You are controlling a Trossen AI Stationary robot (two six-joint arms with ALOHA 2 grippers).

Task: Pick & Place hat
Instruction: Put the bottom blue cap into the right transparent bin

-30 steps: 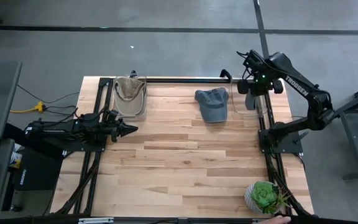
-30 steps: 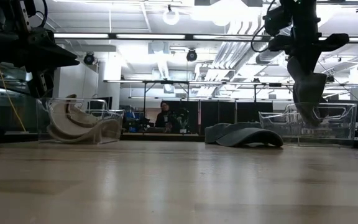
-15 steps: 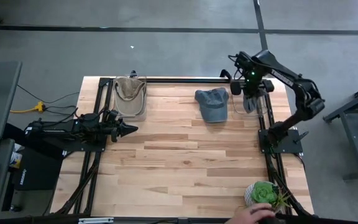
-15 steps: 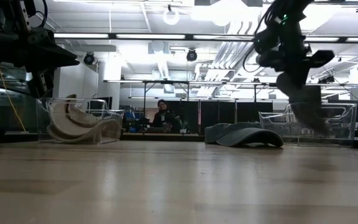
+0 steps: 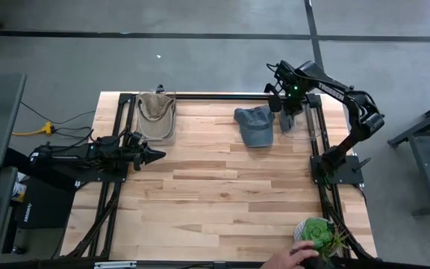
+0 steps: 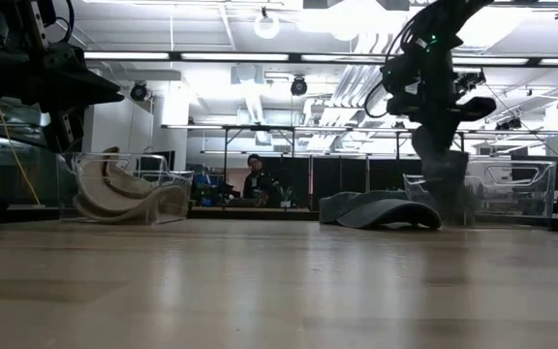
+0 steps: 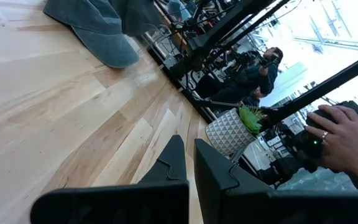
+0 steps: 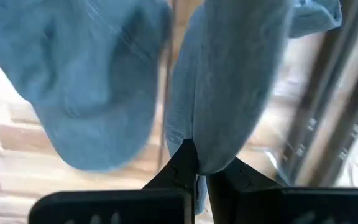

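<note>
Counting hats gives three: a tan hat (image 5: 156, 112) in the clear bin (image 5: 172, 127) at the upper left of the table (image 5: 222, 194), a blue-grey hat (image 5: 254, 125) lying flat on the bare wood at upper centre, and a second blue-grey hat (image 8: 229, 87) hanging from the right gripper (image 5: 287, 118). That gripper sits at the upper right of the high view, just beside the flat hat and at the edge of a second clear bin (image 5: 313, 128); its wrist view shows the two dark fingers (image 8: 180, 167) pressed together on a fold of the hanging cloth, with the other blue hat below and to one side. In the low view the held hat (image 6: 444, 184) dangles at right, close to the one on the table (image 6: 381, 210). The left gripper (image 5: 154, 155) hovers at the table's left edge, fingers (image 7: 174, 163) nearly touching, holding nothing. One potted plant (image 5: 316, 235) stands at the lower right corner, with a person's hand (image 5: 298, 254) near it. Another person (image 6: 257, 180) sits in the room beyond.
</note>
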